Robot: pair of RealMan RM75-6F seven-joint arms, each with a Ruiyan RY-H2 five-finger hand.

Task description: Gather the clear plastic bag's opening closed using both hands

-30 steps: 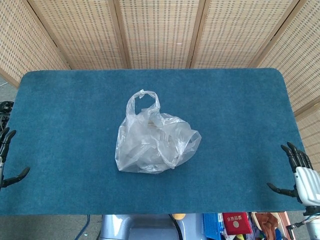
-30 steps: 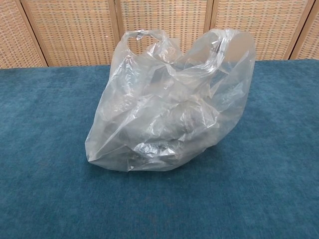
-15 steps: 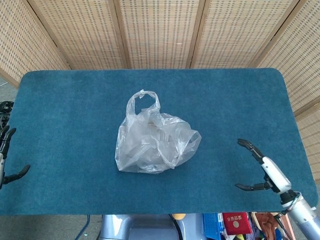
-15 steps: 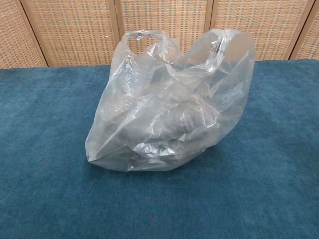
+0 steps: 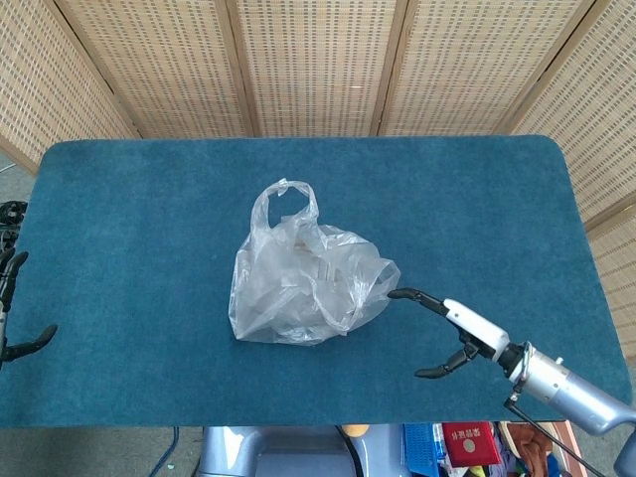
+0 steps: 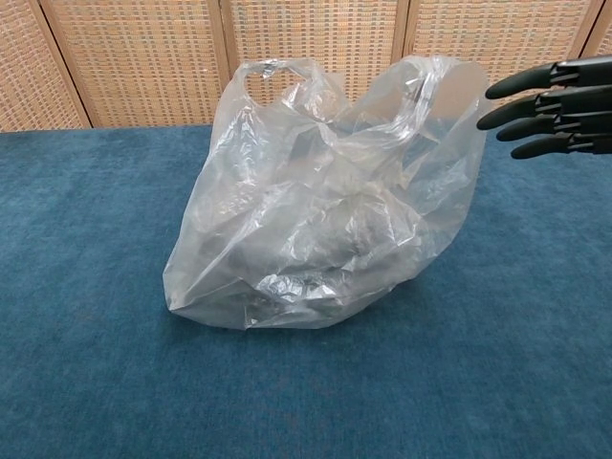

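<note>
A crumpled clear plastic bag (image 5: 303, 283) (image 6: 316, 206) sits near the middle of the blue table, its two loop handles up and its opening loose toward the right. My right hand (image 5: 444, 328) (image 6: 553, 105) hovers just right of the bag's opening, fingers stretched out and apart from the thumb, holding nothing. Its fingertips come close to the bag's right edge without touching it. My left hand (image 5: 12, 308) stays at the table's left edge, far from the bag, fingers spread and empty; the chest view does not show it.
The blue felt table (image 5: 149, 199) is backed by woven wicker screens (image 5: 318, 60). Below the front edge lie a red booklet (image 5: 469, 444) and other clutter on the floor.
My right hand has swung in from the table's right front corner leftward toward the bag, and now enters the chest view. The bag and left hand have not moved.
</note>
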